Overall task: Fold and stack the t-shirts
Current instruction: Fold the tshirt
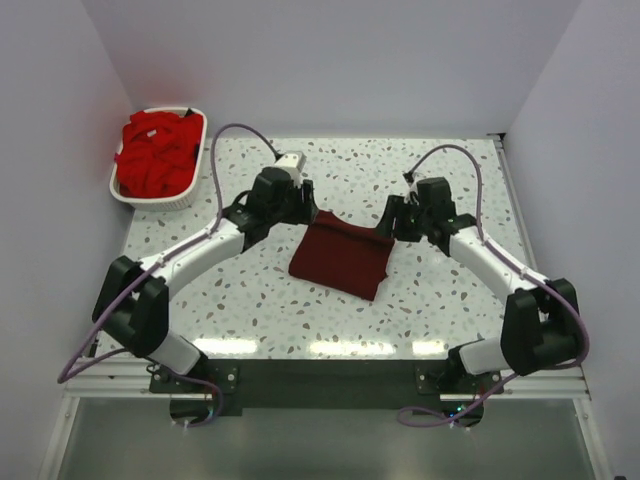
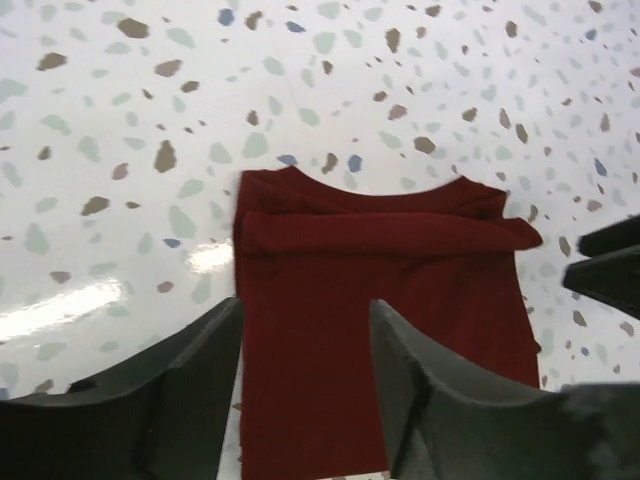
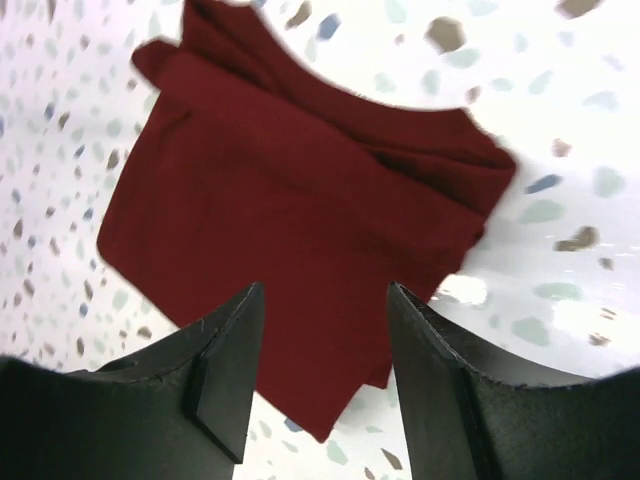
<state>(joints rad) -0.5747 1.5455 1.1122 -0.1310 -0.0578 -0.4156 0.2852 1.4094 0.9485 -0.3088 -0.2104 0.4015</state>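
Left gripper (image 2: 305, 335) and right gripper (image 3: 325, 315) hover with jaws apart, gripping nothing, the folded maroon shirt (image 1: 340, 258) flat beneath their fingertips.

Left tool (image 2: 305, 312) parted, right tool (image 3: 325, 295) parted, both seemingly hovering low

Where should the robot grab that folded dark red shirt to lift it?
Probably the far edge of the maroon t-shirt, where the folded layers bunch thickest, pinched at a slant from above near both far corners. It lies flat on the table, so a sideways approach would catch nothing.
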